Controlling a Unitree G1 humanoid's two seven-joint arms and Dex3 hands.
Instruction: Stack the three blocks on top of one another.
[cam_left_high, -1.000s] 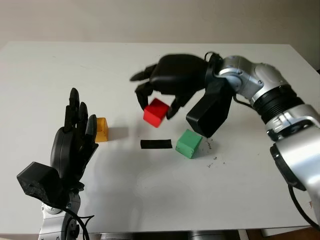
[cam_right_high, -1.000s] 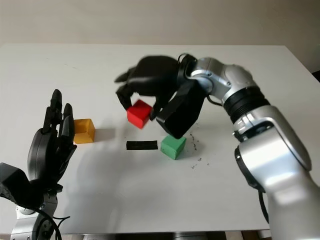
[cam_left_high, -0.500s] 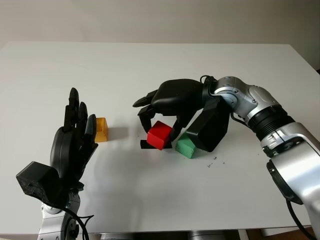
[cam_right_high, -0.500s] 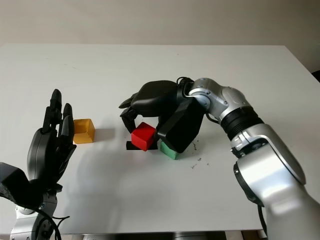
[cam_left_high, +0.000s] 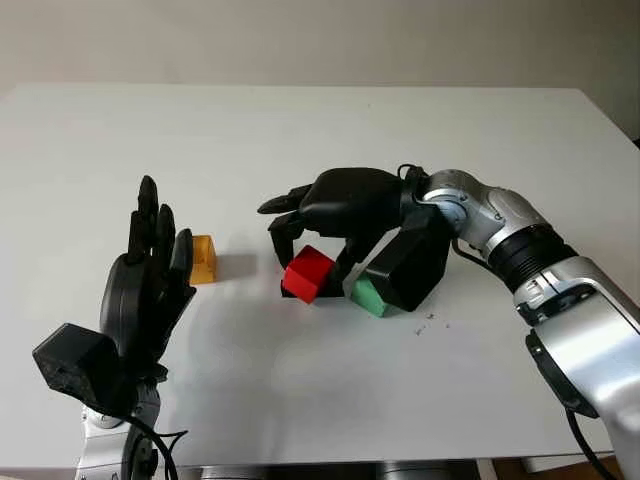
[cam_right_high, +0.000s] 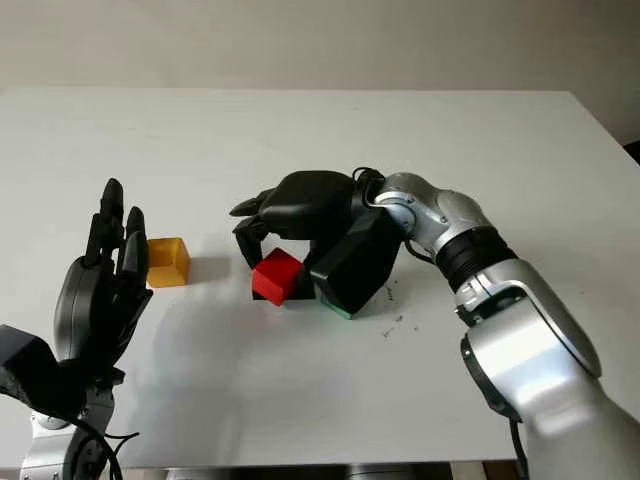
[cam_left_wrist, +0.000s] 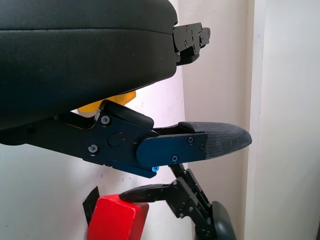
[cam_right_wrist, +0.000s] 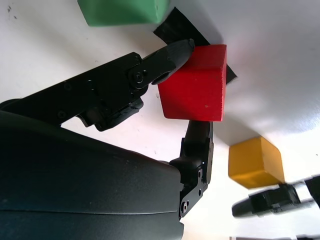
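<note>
We've got the red block (cam_left_high: 307, 273) sitting a bit left of center frame, over a strip of black tape (cam_right_wrist: 176, 31), pinched between the fingers of the right hand (cam_left_high: 318, 243). One fingertip (cam_right_wrist: 180, 50) presses its side in the right wrist view. The green block (cam_left_high: 369, 294) is just beside it to the right, partly tucked under that hand's wrist camera housing (cam_left_high: 410, 268). Further left, well apart, the yellow block (cam_left_high: 203, 258) sits alone on the white table (cam_left_high: 300, 130). Our left hand (cam_left_high: 148, 290) hovers upright at the lower left of the frame, open and holding nothing, just beside the yellow block
</note>
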